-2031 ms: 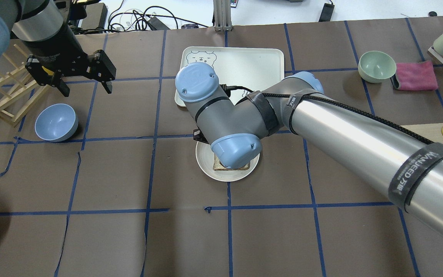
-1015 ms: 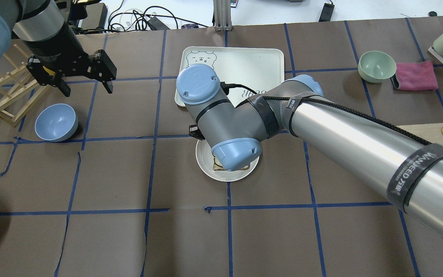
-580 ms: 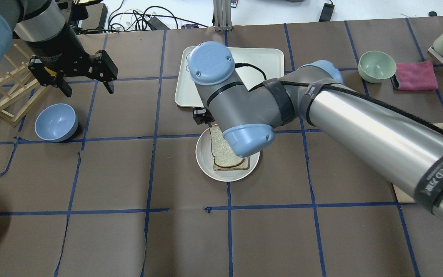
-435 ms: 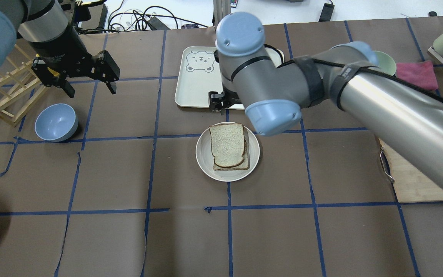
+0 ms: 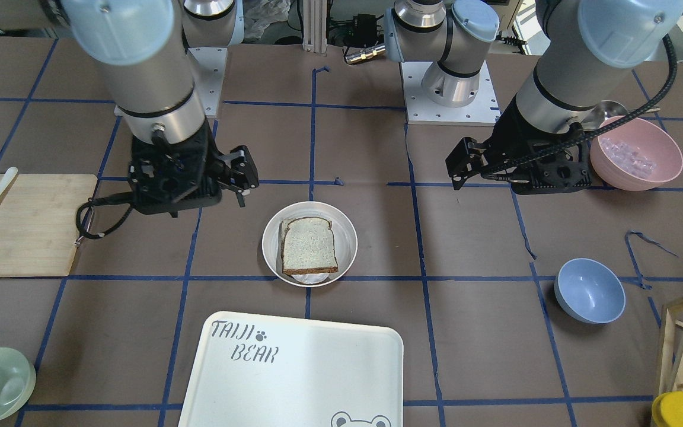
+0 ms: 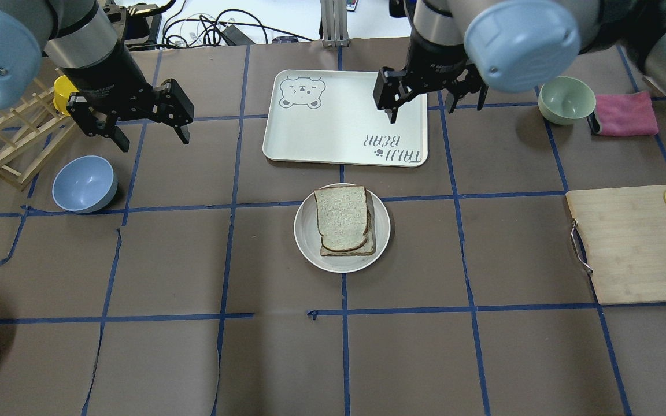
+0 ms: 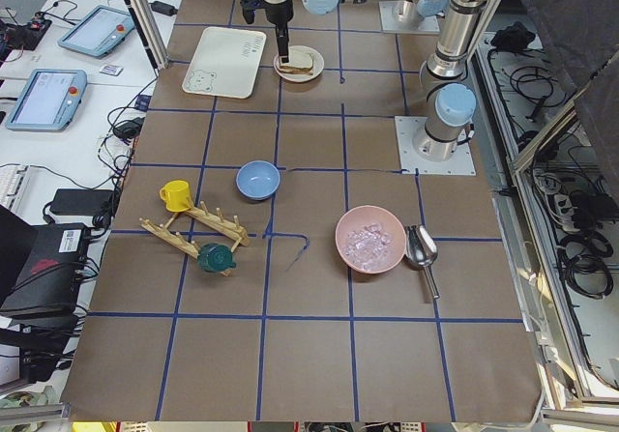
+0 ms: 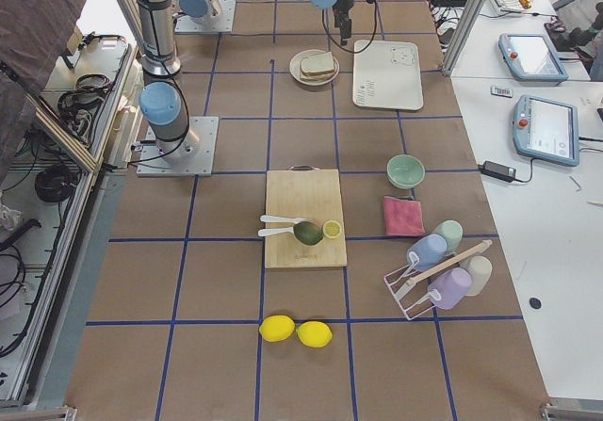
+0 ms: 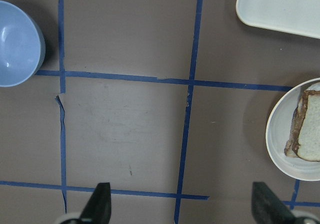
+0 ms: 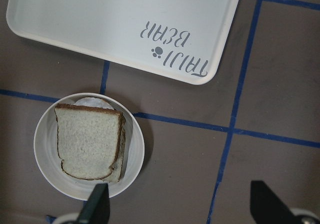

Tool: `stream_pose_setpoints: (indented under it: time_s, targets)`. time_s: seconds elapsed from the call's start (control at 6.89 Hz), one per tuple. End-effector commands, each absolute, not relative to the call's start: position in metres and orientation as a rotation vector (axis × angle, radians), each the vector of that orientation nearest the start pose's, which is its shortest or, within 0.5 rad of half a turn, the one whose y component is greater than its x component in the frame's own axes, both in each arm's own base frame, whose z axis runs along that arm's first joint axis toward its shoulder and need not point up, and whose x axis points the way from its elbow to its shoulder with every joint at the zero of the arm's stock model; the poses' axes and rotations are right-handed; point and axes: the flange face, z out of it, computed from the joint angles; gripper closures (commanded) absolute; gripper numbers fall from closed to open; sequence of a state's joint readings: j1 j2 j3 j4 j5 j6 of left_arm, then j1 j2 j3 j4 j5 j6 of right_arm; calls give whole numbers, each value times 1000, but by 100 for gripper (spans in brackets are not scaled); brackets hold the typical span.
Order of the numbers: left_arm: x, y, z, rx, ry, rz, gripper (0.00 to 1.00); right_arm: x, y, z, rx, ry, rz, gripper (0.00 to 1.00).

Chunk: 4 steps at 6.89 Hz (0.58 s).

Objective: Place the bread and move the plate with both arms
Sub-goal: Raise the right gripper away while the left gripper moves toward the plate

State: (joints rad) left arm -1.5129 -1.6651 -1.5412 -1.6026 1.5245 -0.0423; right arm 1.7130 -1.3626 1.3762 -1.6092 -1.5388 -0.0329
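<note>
The bread (image 6: 341, 224), a slice with dark brown crust, lies on top of another slice on the round cream plate (image 6: 310, 254) at the table's middle. Both also show in the front view, bread (image 5: 309, 244) on plate (image 5: 270, 237), and in the right wrist view, bread (image 10: 87, 141) on plate (image 10: 136, 156). My right gripper (image 6: 434, 103) is open and empty, high over the tray's right edge, well behind the plate. My left gripper (image 6: 152, 137) is open and empty, to the plate's far left. The left wrist view catches the plate's edge (image 9: 277, 134).
The white "TAIJI BEAR" tray (image 6: 321, 133) lies just behind the plate. A blue bowl (image 6: 84, 184) and a wooden rack (image 6: 3, 144) are at the left. A green bowl (image 6: 566, 99), a pink cloth (image 6: 625, 114) and a cutting board (image 6: 628, 242) are at the right.
My right arm has let go of the bread on the plate, lifted off and swung back and right over the tray. My left gripper has shifted slightly right.
</note>
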Motion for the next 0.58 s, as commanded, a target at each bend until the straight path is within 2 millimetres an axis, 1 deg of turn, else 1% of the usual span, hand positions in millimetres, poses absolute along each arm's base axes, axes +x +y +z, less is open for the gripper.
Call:
stream_pose_setpoints:
  time_s: [0.0, 0.15, 0.29, 0.44]
  targets:
    - [-113, -520, 423, -238, 3199, 248, 0, 186, -547, 523, -254, 3088, 0, 0]
    - [-123, -520, 408, -218, 3199, 233, 0, 179, -548, 529, -346, 3097, -84, 0]
    - [-149, -513, 392, -175, 3195, 207, 0, 179, -543, 532, -358, 3085, -86, 0]
    - [-167, -507, 372, -294, 3183, 185, 0, 175, -544, 531, -314, 3101, -87, 0]
